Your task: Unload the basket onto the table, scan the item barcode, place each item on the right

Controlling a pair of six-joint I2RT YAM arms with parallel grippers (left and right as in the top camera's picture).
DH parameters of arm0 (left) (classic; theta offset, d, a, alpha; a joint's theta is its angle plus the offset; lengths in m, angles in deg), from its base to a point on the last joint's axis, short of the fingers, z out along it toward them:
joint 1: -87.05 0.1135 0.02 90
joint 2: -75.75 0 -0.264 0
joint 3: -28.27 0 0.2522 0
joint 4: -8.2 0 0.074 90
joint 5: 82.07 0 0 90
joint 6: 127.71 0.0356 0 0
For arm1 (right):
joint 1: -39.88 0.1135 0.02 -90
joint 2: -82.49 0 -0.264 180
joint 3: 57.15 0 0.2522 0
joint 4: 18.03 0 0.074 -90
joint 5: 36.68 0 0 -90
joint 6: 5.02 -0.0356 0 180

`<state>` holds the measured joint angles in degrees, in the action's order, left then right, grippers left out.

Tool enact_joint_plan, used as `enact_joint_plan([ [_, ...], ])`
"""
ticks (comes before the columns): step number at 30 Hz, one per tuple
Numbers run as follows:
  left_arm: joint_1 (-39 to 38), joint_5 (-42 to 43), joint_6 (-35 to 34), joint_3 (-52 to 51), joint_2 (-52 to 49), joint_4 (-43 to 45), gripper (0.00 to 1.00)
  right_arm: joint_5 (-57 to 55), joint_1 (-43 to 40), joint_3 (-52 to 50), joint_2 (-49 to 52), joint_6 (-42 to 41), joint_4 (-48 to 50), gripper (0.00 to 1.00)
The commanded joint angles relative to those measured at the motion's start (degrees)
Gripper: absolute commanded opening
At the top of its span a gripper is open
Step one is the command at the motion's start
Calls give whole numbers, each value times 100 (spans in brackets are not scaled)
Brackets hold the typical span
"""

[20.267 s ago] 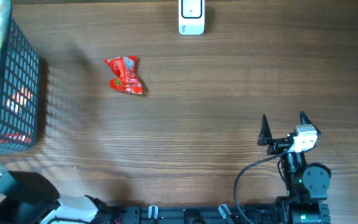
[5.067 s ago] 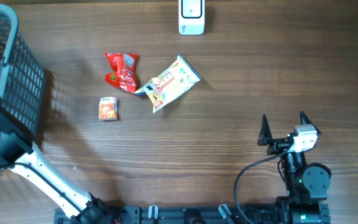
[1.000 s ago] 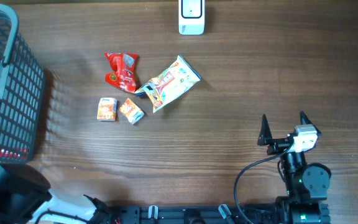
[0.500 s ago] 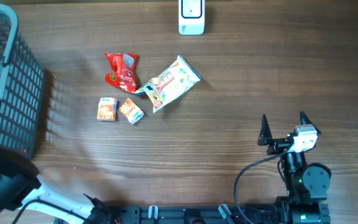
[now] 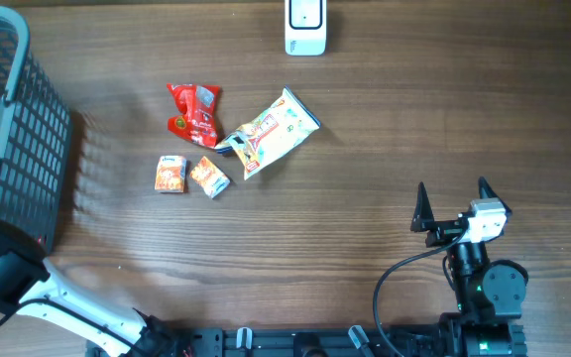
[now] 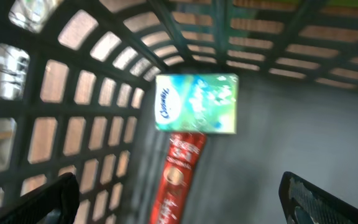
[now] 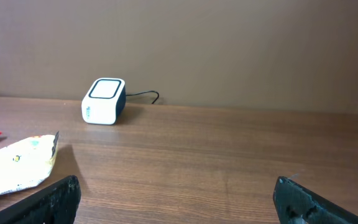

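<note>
Four items lie on the table: a red packet (image 5: 196, 117), a cream snack bag (image 5: 271, 132) and two small orange boxes (image 5: 171, 174) (image 5: 209, 178). The white barcode scanner (image 5: 305, 28) stands at the far edge, also seen in the right wrist view as the scanner (image 7: 104, 101). My left gripper (image 6: 179, 200) is open inside the dark basket (image 5: 18, 129), above a green tissue pack (image 6: 196, 104) and a red stick packet (image 6: 178, 177). My right gripper (image 5: 453, 198) rests open near the front right, holding nothing.
The basket's mesh walls (image 6: 73, 124) close in around the left gripper. The left arm (image 5: 3, 283) reaches in from the front left corner. The right wrist view shows the cream bag (image 7: 14, 165) at left and a scanner cable (image 7: 145, 94) by the back wall.
The left arm has moved down and sideways at the basket's near corner. The items on the table and the right arm have not moved.
</note>
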<state>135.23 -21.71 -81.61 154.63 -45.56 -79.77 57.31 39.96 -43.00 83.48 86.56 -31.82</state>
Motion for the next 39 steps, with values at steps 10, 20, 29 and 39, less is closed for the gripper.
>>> enact_joint_plan([
  [10, 52, -494, 197, -66, -107, -105, 100, -81, 24, -9, -42, -46, 11, 100],
  [20, 55, -520, 474, -66, -468, -125, 99, -81, 24, -9, -42, -46, 11, 100],
  [29, 81, -833, 468, -66, -551, 92, 100, -81, 24, -9, -42, -48, 11, 100],
  [39, 343, 74, 474, -66, -835, 223, 98, -81, 24, -9, -42, -48, 9, 100],
])
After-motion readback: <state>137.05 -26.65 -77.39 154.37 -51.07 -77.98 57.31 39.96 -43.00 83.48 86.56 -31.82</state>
